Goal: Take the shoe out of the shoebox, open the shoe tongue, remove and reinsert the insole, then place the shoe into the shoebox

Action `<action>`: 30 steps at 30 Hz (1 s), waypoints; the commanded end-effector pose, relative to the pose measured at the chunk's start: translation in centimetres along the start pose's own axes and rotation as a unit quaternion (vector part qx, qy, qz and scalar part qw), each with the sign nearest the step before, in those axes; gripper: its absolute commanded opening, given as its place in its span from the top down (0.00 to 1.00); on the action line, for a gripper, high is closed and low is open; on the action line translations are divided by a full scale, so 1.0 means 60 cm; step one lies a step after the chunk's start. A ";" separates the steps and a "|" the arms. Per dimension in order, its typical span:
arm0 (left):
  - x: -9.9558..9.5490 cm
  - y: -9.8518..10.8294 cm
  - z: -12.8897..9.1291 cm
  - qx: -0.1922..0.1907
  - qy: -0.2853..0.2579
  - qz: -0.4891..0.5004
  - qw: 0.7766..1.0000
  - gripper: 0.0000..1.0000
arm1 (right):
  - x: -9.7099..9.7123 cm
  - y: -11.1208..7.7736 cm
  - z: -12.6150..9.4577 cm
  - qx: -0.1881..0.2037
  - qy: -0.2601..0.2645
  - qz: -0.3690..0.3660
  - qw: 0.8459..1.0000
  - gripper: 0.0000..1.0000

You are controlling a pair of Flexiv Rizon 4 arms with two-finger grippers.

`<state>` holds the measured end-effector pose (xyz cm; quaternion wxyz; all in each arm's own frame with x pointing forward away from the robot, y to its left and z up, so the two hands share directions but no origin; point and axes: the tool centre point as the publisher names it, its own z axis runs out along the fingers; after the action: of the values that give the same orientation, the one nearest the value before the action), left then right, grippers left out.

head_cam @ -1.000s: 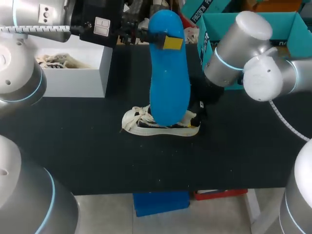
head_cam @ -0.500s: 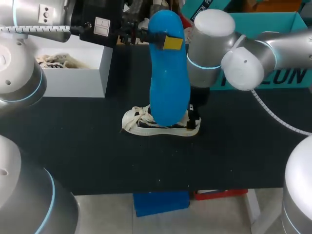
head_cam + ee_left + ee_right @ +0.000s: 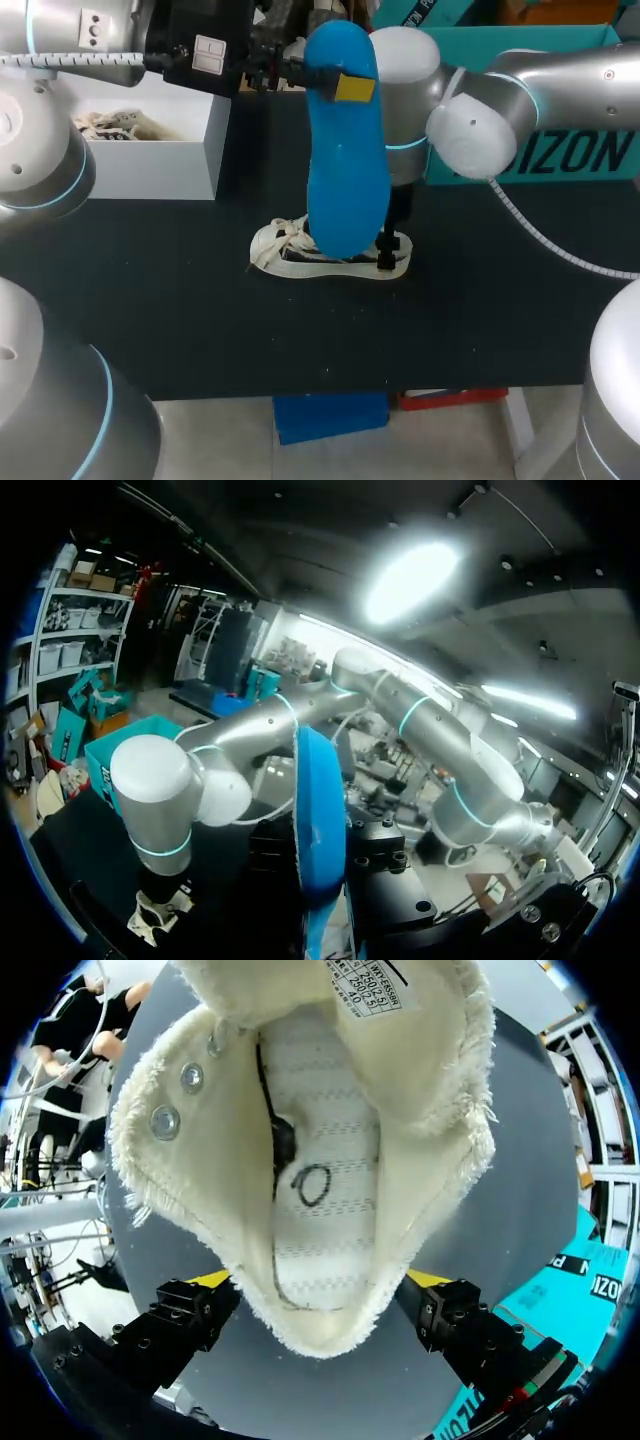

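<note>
L pincer (image 3: 341, 86) clamped on blue insole (image 3: 347, 170), held upright above shoe (image 3: 320, 256). Shoe stands on its sole at centre of worktop (image 3: 180, 300), tongue pulled open. R pincer (image 3: 322, 1282) wide, fingers astride heel.

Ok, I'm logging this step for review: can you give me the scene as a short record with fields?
left gripper: jaws shut on one end of the insole
insole: blue, out of the shoe, held in the air over it
shoe: white, upright on the table, tongue folded back, footbed bare
right gripper: at the shoe's heel, grip unclear
shoebox: white, open, on the table's left
</note>
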<state>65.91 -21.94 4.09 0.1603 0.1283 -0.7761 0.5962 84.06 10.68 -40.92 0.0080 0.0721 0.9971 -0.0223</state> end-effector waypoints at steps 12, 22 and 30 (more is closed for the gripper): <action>0.001 0.000 0.002 -0.001 -0.002 -0.001 1.000 1.00 | -0.015 -0.006 -0.023 -0.198 -0.024 0.002 0.980 0.00; 0.001 0.000 0.002 -0.001 -0.002 -0.001 1.000 1.00 | -0.017 -0.002 -0.026 -0.346 -0.028 -0.003 0.938 0.00; 0.001 0.000 0.002 -0.001 -0.002 -0.001 1.000 1.00 | -0.012 -0.004 -0.018 -0.399 -0.022 -0.006 0.917 0.00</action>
<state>65.91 -21.94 4.09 0.1603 0.1283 -0.7761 0.5962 84.85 10.67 -39.41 0.0503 0.0645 0.9602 0.2670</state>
